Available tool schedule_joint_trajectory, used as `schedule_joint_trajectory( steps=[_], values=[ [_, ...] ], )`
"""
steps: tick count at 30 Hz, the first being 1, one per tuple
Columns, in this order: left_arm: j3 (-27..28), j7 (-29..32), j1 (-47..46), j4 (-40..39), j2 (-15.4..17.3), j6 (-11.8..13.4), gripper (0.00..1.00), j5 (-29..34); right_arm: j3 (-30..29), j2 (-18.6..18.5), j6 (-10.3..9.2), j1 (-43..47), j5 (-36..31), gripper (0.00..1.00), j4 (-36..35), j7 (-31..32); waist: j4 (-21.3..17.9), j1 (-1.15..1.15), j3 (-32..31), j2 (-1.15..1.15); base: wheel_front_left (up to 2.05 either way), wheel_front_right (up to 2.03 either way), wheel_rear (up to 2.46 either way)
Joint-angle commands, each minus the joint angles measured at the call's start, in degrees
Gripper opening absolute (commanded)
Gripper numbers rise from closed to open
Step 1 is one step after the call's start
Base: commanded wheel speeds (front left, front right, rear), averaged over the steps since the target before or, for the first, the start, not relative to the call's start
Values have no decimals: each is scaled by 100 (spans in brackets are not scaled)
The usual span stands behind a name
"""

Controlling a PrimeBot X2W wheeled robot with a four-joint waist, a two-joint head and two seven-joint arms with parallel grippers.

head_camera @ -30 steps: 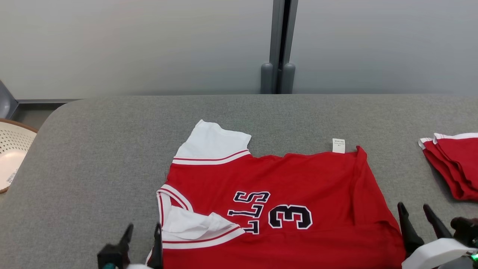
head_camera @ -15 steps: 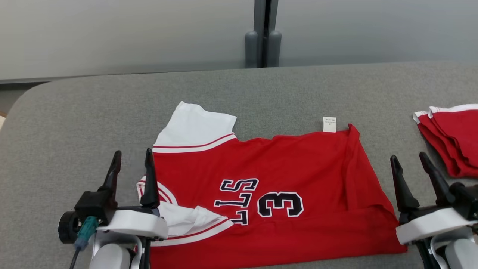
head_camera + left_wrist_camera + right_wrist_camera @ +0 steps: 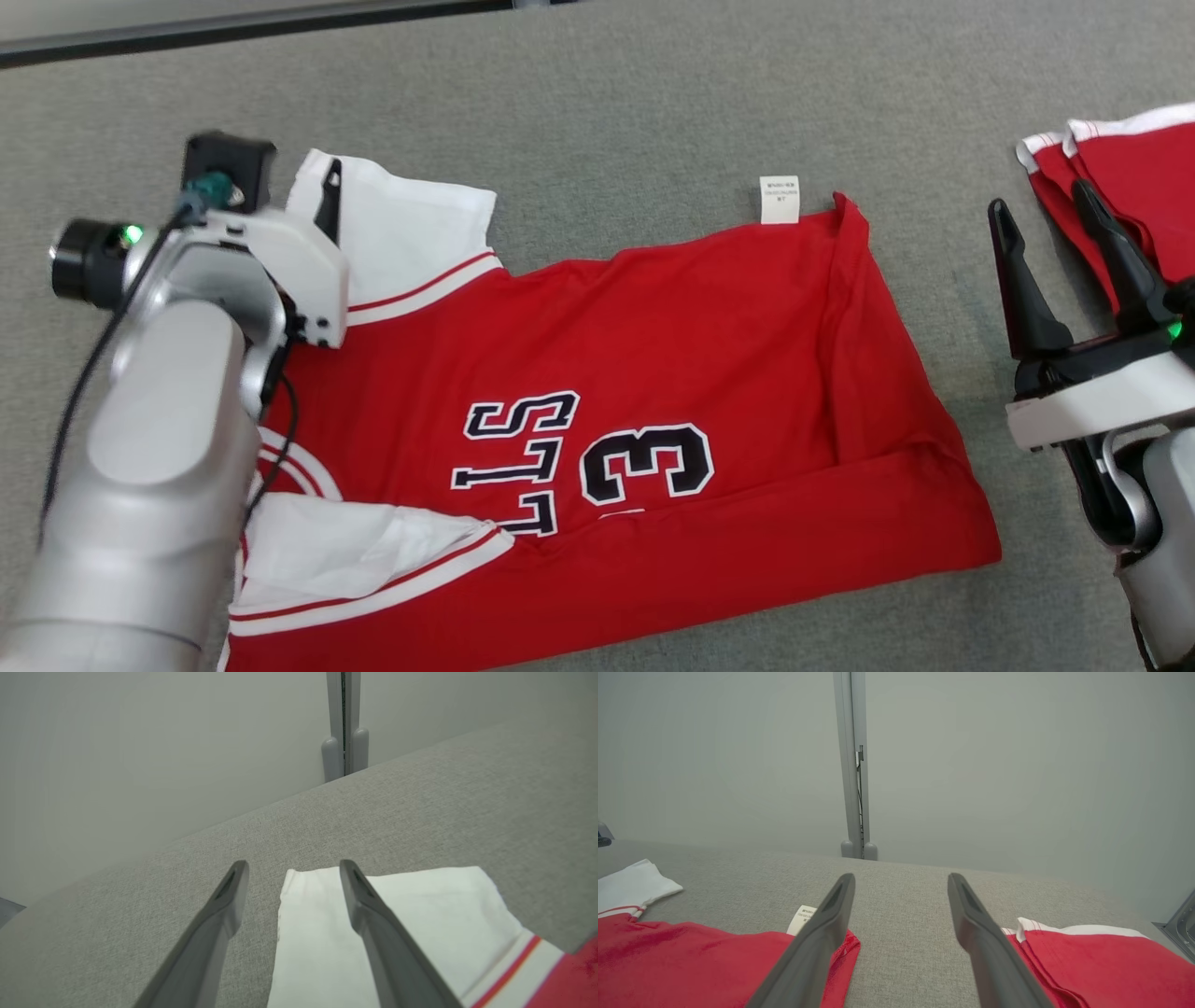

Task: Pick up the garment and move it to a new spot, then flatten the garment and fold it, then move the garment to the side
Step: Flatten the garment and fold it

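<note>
The red garment (image 3: 653, 373) lies spread on the grey tabletop (image 3: 607, 93), numeral 3 facing up, near edge folded over. We see the left gripper (image 3: 293, 868) spread wide, straddling the outer edge of the far white sleeve (image 3: 401, 224) (contact with the cloth: we cannot tell). The right gripper (image 3: 1039, 198) is likewise spread and holds nothing. It sits between the garment's right edge and a folded red pile (image 3: 1139, 177).

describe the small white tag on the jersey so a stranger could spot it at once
On the grey table lies a red jersey numbered 3. A small white tag sticks out from its far edge, near the right corner. Unlike the far white sleeve, it is tiny, rectangular, with fine print.
</note>
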Motion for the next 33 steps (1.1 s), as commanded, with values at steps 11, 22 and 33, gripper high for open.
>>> schedule_joint_trajectory(
  steps=[11, 22, 33],
  values=[
    [-453, 1288, -1684, 1113, 818, -611, 100, 377, 375, -162, -3, -668, 307, 100, 113, -140, -629, 0, 805, 0, 0, 0, 0],
    [-573, 1813, -2059, 1543, 856, -728, 100, 144, 297, -66, -2, -568, 424, 100, 297, -226, -628, 0, 782, 0, 0, 0, 0],
    [-662, 2112, -1847, 1541, 785, -783, 100, -448, 244, -24, -2, -500, 464, 100, 514, -243, -546, 0, 526, 0, 0, 0, 0]
  ],
)
